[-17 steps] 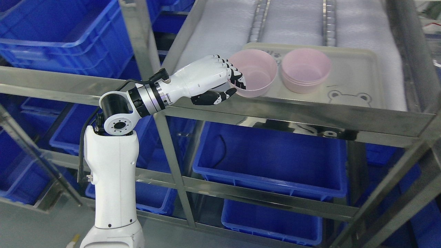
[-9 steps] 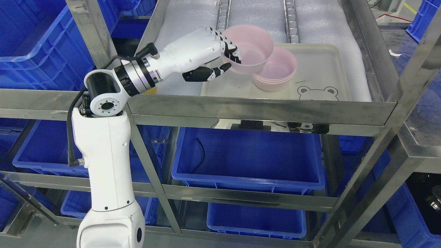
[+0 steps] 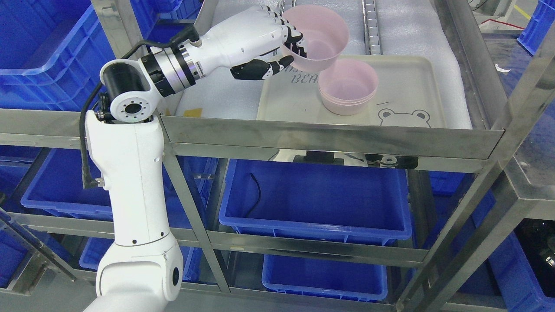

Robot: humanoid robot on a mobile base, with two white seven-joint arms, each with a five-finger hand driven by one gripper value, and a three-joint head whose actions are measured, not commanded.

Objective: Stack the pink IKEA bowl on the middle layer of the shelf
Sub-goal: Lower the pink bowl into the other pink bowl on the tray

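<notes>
Left hand (image 3: 277, 47) is white with black fingertips, and its fingers are curled tight over the near rim of a pink bowl (image 3: 318, 37). That is the only robot hand I can see. The held bowl is up in the air and tipped, so its open mouth faces up and to the right. It hangs just above and to the left of the bowl stack (image 3: 347, 86), and the two look very close, but I cannot tell if they touch.

From big to small, first comes the metal shelf (image 3: 329, 138), shiny and silver, with its posts and rails. I can count five blue bins low down in it: one big blue bin (image 3: 316, 199) under the middle layer, a second one under that, and three more on the left side. More blue bins sit at the top left, behind the post.

Next is one cream tray (image 3: 403, 91) lying flat on the white padded layer. It has a bear face drawn at its front corner.

Then the bowls. The stack stands upright on the tray, and its rims look like about three bowls nested together. The held bowl makes one more. All are plain, round, smooth and pale pink, wider at the top than at the bottom.
</notes>
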